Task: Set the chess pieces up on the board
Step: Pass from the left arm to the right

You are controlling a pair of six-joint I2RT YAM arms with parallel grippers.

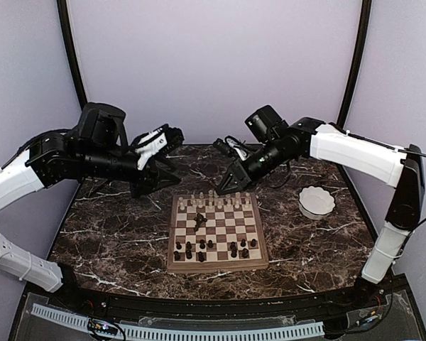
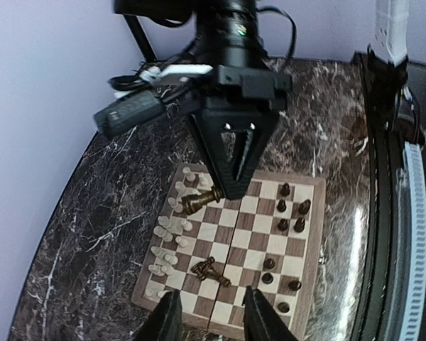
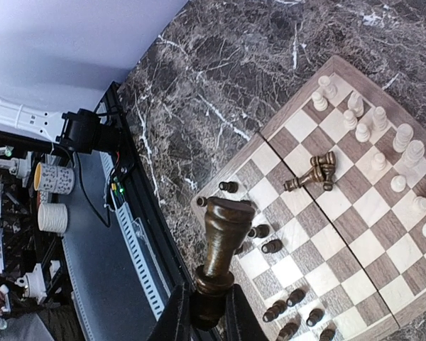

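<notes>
Currently, the right tool (image 3: 204, 303) is clamped on the base of a dark brown piece (image 3: 221, 238). It holds the piece in the air above the board (image 1: 216, 266), over the half nearest the far edge, and the piece touches no square. In the left wrist view, the piece juts sideways from the fingertips.

The left tool (image 2: 211, 302) stands apart with nothing between its fingers. It hovers off the board's left far corner, well above the tabletop (image 1: 113, 234).

The board lies flat and centred on the dark marble. Cream pieces (image 1: 213, 201) stand upright in a loose double row along the board's far edge, and not every one is centred on its square. The other dark pieces (image 2: 283, 224) stand scattered over the rows by the board's near edge, some in pairs. Near the middle of the board, a little toward the cream side, two dark figures (image 3: 314, 172) lie toppled and touching each other.

A white scalloped bowl (image 1: 317, 202) sits to the right of the board, clear of its rim.
</notes>
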